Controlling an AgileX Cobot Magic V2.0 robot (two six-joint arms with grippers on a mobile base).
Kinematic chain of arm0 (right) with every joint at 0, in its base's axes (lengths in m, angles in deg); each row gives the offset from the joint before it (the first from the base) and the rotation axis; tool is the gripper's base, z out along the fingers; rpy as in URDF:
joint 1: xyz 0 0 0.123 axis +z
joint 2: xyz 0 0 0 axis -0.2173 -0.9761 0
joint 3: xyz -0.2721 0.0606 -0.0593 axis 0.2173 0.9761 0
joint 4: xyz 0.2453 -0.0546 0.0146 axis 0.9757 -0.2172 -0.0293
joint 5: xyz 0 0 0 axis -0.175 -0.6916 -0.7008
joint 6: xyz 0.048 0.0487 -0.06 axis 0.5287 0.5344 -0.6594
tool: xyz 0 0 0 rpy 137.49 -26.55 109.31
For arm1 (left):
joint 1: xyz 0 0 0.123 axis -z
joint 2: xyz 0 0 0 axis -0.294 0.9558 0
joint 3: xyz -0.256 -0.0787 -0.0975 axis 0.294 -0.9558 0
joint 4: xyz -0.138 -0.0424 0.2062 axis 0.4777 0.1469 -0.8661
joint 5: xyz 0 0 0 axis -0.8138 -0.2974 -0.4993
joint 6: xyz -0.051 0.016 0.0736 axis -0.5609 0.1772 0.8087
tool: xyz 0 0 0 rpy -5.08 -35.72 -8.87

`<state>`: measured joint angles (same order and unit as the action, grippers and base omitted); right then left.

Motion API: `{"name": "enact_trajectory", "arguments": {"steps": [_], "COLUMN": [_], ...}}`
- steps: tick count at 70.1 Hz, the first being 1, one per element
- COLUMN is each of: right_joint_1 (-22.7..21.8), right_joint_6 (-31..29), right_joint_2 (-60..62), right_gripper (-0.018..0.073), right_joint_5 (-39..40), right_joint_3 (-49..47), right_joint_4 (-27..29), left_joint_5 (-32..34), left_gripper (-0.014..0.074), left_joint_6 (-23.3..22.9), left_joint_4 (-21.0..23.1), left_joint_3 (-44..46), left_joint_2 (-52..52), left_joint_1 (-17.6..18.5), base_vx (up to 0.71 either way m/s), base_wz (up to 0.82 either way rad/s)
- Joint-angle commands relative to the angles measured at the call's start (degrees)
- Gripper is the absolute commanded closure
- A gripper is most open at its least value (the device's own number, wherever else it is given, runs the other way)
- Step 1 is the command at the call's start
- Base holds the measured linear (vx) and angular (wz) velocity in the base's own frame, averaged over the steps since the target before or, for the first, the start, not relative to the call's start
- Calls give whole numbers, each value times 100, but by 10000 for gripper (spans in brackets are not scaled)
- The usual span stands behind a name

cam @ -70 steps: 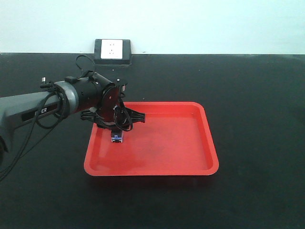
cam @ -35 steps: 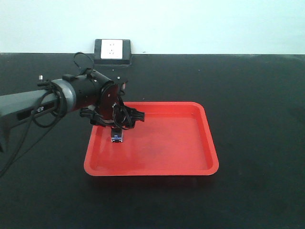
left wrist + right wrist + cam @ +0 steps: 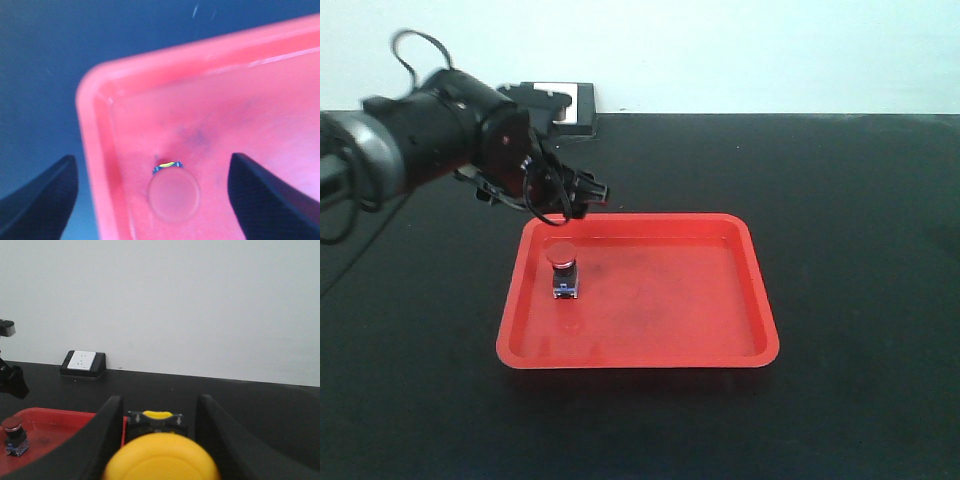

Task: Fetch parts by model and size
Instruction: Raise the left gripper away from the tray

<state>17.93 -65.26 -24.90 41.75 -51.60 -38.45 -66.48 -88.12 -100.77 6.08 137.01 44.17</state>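
The red-capped push-button [image 3: 563, 270] stands upright on its black-and-blue base in the left part of the red tray [image 3: 760, 300]. My left gripper [image 3: 575, 198] hangs open and empty above the tray's back-left corner, clear of the button. In the left wrist view the red cap [image 3: 174, 195] lies far below, between the spread fingers [image 3: 42, 200]. My right gripper [image 3: 159, 415] is shut on the yellow-capped push-button [image 3: 162, 460], its fingers [image 3: 107, 432] flanking the black base. The right gripper is out of the front view. The red button also shows in the right wrist view [image 3: 13, 432].
A white wall socket in a black housing [image 3: 570, 110] sits at the table's back edge, partly hidden by my left arm; it also shows in the right wrist view [image 3: 82, 362]. The table top [image 3: 860, 200] is black. The tray holds only the red button.
My left gripper has let go of the red button and risen straight up. The button now stands alone in the tray.
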Motion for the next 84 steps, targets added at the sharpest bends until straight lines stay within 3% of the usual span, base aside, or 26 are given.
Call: {"name": "enact_trajectory", "arguments": {"steps": [1,18,25,37,51,74,84], "right_joint_1": [-30,-30,-30,-30,-30,-30,-30], "right_joint_6": [-21,-21,-21,-21,-21,-21,-21], "right_joint_2": [-118,-118,-118,-118,-118,-118,-118], "right_gripper": [568,568,568,568,568,568,568], "right_joint_5": [455,455,455,455,455,455,455], "right_joint_3": [-156,-156,-156,-156,-156,-156,-156], "right_joint_4": [-19,-19,-19,-19,-19,-19,-31], "left_joint_5": [127,9,72,571,1135,1277,1325], "left_gripper": [62,64,64,82,178,363,457], "left_joint_6": [139,168,145,96,-199,-759,-757], "left_joint_4": [-91,-356,-651,-701,-841,-1546,-1589], "left_joint_3": [128,34,-290,-1246,-2364,-3822,-4337], "left_joint_2": [-669,-1348,-1668,-2404,-3365,-5122,-6008], "left_joint_1": [6,-88,-93,-93,-93,-93,-93], "base_vx": [0,0,0,0,0,0,0], "base_wz": [0,0,0,0,0,0,0]}}
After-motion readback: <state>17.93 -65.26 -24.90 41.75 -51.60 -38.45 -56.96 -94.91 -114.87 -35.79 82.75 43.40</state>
